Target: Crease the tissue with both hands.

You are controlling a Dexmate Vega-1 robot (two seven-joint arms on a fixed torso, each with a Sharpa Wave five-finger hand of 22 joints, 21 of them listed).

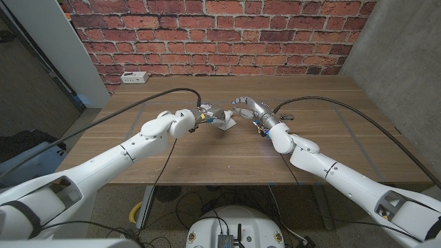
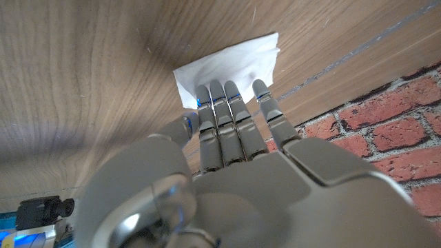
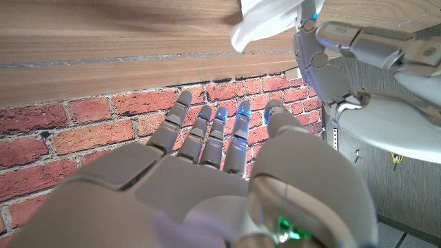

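A white tissue [image 1: 224, 122] lies rumpled on the wooden table [image 1: 172, 165], just left of centre, with one side lifted a little. My left hand [image 1: 198, 117] holds the tissue [image 2: 231, 63] by its near edge: the fingertips [image 2: 226, 93] lie on top and the thumb sits at the corner. From the right wrist view, the tissue [image 3: 265, 21] bulges beside the left hand [image 3: 331, 48]. My right hand [image 1: 248, 107] hovers just right of the tissue, apart from it. Its fingers [image 3: 207, 131] are spread and hold nothing.
A small white box lies at the table's far left edge against the brick wall [image 1: 227, 34]. Black cables [image 1: 324, 102] run along both arms over the table. Bare tabletop surrounds the tissue on all sides.
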